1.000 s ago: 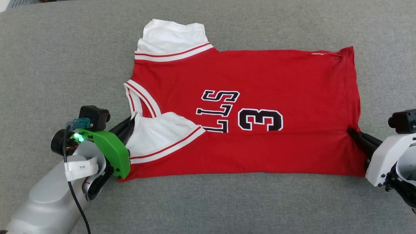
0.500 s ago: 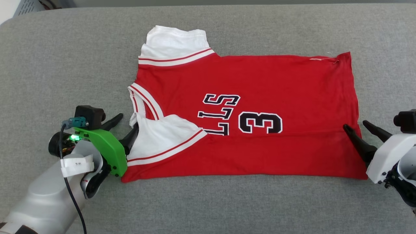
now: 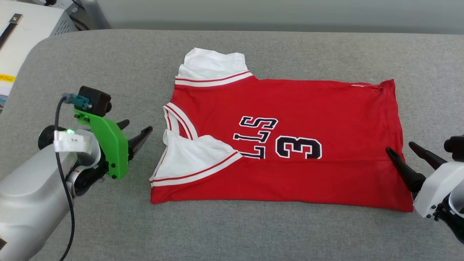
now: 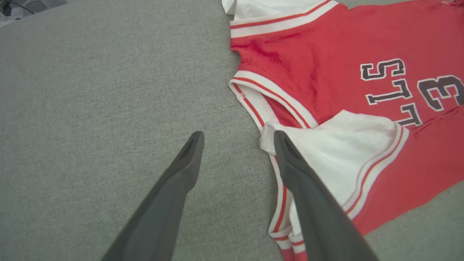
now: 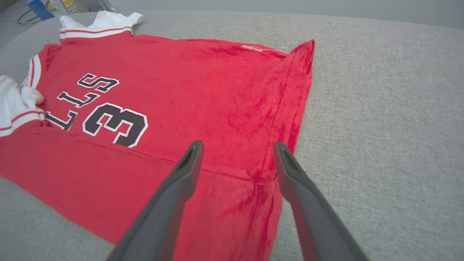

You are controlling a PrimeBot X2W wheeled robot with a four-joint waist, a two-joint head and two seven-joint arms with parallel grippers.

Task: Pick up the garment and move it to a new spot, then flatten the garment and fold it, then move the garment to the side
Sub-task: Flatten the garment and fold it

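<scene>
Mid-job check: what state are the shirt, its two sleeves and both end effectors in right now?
garment: flat on the grey surface, print up, near side folded over, gripped by nothing.
near sleeve: folded onto the chest.
far sleeve: sticking outward, not folded in.
left end effector: open, empty, beside the collar.
right end effector: open, empty, at the hem by the fold line.

Likely a laboratory or test room: grey fabric-covered work surface (image 3: 253,232), with a vented equipment case (image 3: 63,23) and loose cables (image 3: 79,6) beyond its far left corner.
</scene>
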